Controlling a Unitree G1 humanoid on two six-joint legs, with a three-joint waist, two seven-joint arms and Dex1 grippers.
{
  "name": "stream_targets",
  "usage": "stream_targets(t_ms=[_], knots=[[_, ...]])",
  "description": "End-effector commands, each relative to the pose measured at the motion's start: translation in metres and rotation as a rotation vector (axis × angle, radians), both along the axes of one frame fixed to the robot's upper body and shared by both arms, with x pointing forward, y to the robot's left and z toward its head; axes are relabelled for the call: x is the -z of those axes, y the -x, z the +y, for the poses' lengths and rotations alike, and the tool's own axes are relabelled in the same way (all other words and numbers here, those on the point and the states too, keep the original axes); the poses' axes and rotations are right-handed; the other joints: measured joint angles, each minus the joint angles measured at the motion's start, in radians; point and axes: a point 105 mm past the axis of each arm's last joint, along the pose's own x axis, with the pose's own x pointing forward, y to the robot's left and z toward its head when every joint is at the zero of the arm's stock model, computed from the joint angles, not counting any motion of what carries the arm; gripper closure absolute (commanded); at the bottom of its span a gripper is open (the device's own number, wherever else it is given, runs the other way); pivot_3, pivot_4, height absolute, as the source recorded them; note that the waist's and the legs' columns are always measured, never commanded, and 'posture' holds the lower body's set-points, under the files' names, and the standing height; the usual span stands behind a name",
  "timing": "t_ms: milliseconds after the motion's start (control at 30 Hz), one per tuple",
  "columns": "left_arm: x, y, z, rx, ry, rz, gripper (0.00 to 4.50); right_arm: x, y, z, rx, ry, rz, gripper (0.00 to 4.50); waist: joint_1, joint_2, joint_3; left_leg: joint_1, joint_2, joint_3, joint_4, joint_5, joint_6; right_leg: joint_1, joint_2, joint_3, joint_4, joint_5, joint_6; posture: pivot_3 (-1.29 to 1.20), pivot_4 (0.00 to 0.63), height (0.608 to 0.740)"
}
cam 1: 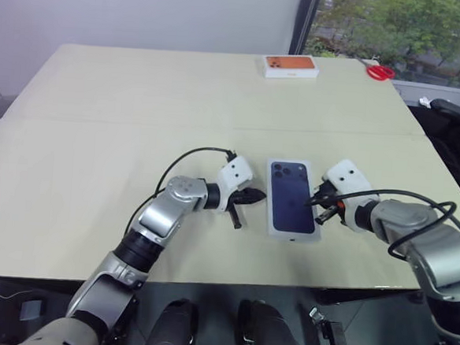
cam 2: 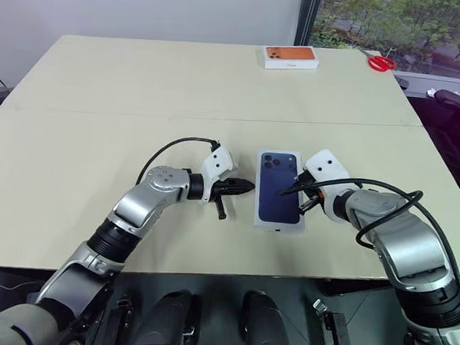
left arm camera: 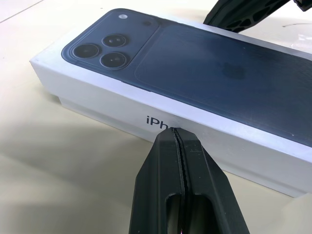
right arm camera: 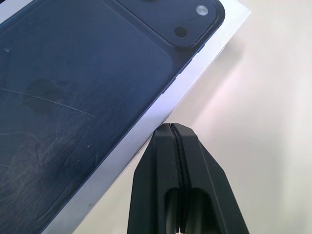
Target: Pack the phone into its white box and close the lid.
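The lid [cam 1: 294, 199], white with a dark blue phone picture on its top face, sits squarely on the white box [left arm camera: 90, 109], whose base shows as a thin white strip under the lid's side wall. The phone itself is hidden. My left gripper [cam 1: 260, 195] is shut, and its tip rests against the lid's left side wall [left arm camera: 146, 112] by the printed lettering. My right gripper [right arm camera: 171, 127] is shut and empty, with its tip just beside the box's right edge [cam 1: 321, 206].
At the far edge of the beige table [cam 1: 141, 95] lies a white box with an orange picture [cam 1: 291, 66]. Red scissors [cam 1: 379, 71] lie to its right. The table's near edge runs just below both arms.
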Motion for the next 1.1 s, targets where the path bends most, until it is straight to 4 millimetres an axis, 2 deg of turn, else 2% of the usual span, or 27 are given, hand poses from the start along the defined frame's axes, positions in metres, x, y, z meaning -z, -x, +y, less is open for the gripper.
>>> stream_targets(t_ms=[33, 400, 867, 967, 1100], knots=[[-0.010, 0.005, -0.011, 0.038, 0.034, -0.036, 4.47, -0.005, -0.001, 0.000, 0.004, -0.017, -0.023, 4.50, 0.000, 0.000, 0.000, 0.000, 0.000, 0.000, 0.000, 0.000, 0.000, 0.000, 0.000, 0.000, 0.000, 0.000, 0.000, 0.00, 0.150, 0.740], [-0.008, 0.005, -0.015, 0.039, 0.017, -0.031, 4.47, -0.003, -0.002, -0.002, 0.021, -0.022, -0.014, 4.50, 0.000, 0.000, 0.000, 0.000, 0.000, 0.000, 0.000, 0.000, 0.000, 0.000, 0.000, 0.000, 0.000, 0.000, 0.000, 0.00, 0.150, 0.740], [-0.007, -0.004, -0.013, -0.030, 0.029, -0.002, 4.47, -0.005, -0.005, -0.002, 0.025, -0.021, -0.026, 4.50, 0.001, 0.000, 0.000, 0.000, 0.000, 0.000, 0.000, 0.000, 0.000, 0.000, 0.000, 0.000, 0.000, 0.000, 0.000, 0.00, 0.150, 0.740], [-0.007, -0.004, -0.007, -0.030, 0.018, 0.000, 4.47, -0.007, -0.004, -0.012, 0.047, 0.005, -0.031, 4.50, 0.000, 0.000, 0.000, 0.000, 0.000, 0.000, 0.000, 0.000, 0.000, 0.000, 0.000, 0.000, 0.000, 0.000, 0.000, 0.00, 0.150, 0.740], [-0.023, -0.005, 0.005, -0.024, 0.081, 0.020, 4.47, -0.021, 0.000, -0.030, 0.074, 0.034, -0.067, 4.50, 0.001, 0.000, 0.000, 0.000, 0.000, 0.000, 0.000, 0.000, 0.000, 0.000, 0.000, 0.000, 0.000, 0.000, 0.000, 0.00, 0.150, 0.740]])
